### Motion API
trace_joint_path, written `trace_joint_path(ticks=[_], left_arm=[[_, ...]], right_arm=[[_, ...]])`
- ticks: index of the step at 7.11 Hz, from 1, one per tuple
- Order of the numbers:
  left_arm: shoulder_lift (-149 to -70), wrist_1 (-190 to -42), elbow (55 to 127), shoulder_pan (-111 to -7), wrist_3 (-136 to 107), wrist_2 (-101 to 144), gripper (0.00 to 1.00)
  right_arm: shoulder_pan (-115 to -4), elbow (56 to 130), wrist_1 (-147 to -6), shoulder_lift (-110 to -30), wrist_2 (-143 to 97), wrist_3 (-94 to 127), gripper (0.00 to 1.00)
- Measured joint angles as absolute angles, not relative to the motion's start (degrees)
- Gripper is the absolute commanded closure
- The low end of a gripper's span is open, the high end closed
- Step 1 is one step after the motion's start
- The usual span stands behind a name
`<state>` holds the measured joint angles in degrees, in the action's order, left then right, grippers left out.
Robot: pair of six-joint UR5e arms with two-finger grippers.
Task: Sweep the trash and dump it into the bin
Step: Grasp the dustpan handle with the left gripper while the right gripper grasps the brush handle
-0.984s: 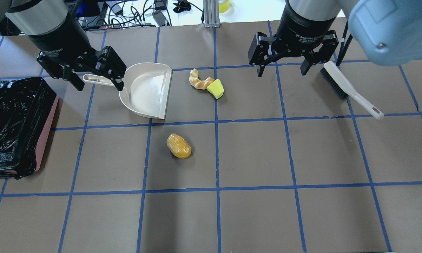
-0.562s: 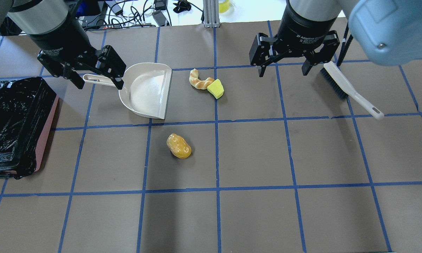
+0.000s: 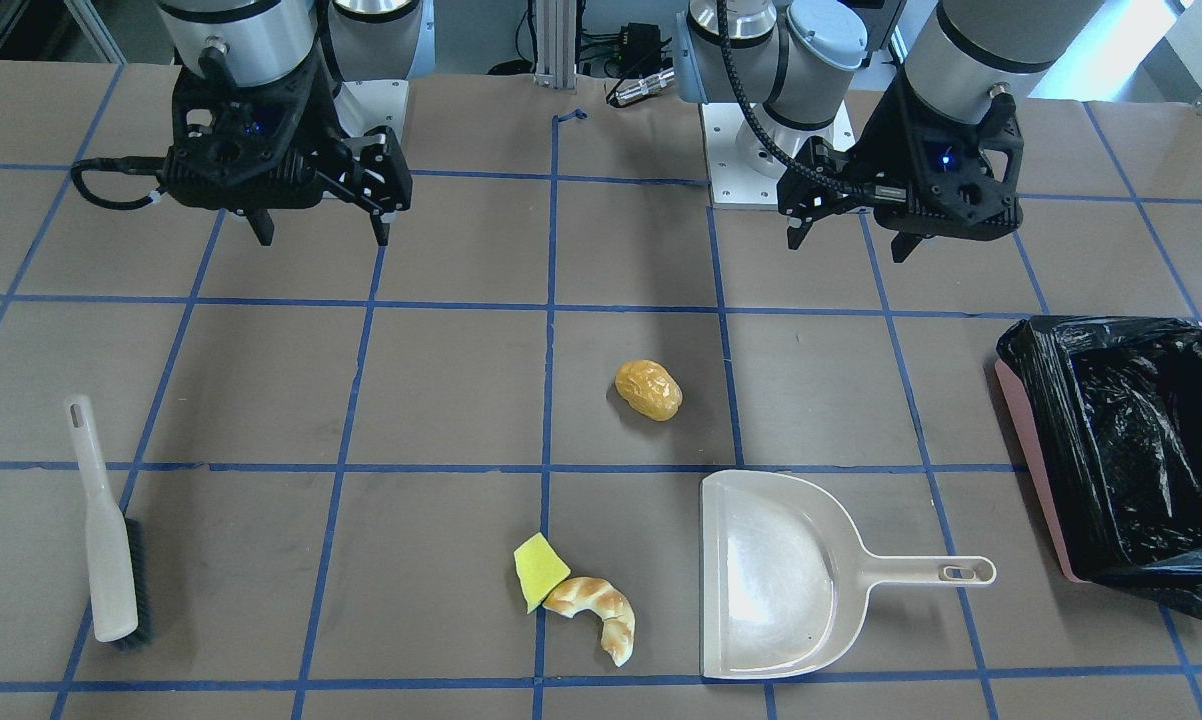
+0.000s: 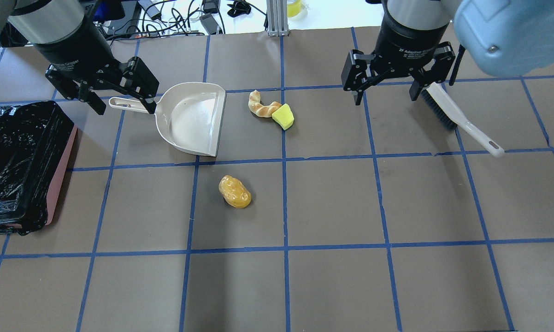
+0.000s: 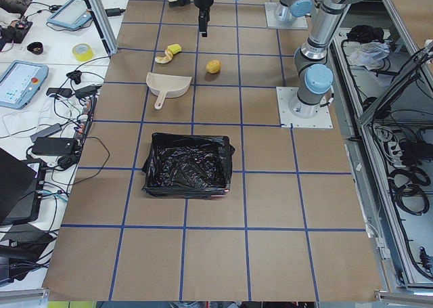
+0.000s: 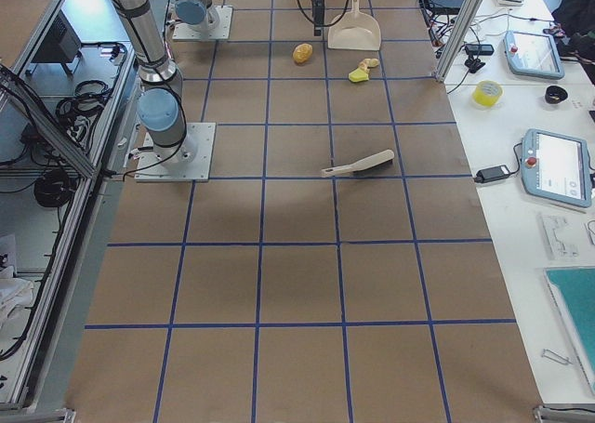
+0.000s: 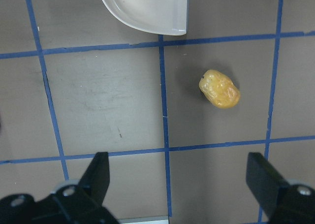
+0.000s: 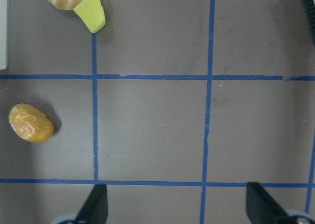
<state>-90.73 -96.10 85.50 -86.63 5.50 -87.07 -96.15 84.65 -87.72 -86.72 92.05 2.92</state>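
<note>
1. Three bits are laid on the table [image 4: 332,203]: a lump [image 4: 234,191], a wedge [image 4: 283,117] and a croissant [image 4: 261,105].
2. The wedge and croissant are seen touching, just beside the open edge of the dustpan [image 4: 191,120].
3. The lump is set apart from them, nearer the robot.
4. The bin [image 4: 62,170] is placed on the robot's left side of the table and is lined with a black bag [image 4: 14,152].
5. The left claw [image 4: 126,107] is held wide open, high over bare table. Nothing is gripped by it.
6. The right claw [image 4: 386,97] is also held wide open and high, over bare table. Nothing is gripped by it.
7. The brush is laid flat on the robot's right side.
</note>
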Motion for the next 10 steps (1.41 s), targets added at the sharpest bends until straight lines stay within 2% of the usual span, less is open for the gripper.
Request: trace_joint_path(ticks=[3, 6, 10], left_arm=[[-91.1, -92.1, 86.2, -82.1, -6.1, -86.9, 0.0], [-93.1, -79.8, 92.3, -75.5, -18.5, -86.9, 0.0], [-101.9, -60.6, 97.3, -74.3, -41.1, -89.3, 0.02]], right_arm=[[-84.9, 85.5, -91.7, -78.9, 95.1, -21.5, 0.0], [-75.6, 90.7, -100.3, -74.3, 98.6, -47.8, 0.0], [-69.8, 95.3, -107.1, -69.6, 100.9, -61.2, 0.0]])
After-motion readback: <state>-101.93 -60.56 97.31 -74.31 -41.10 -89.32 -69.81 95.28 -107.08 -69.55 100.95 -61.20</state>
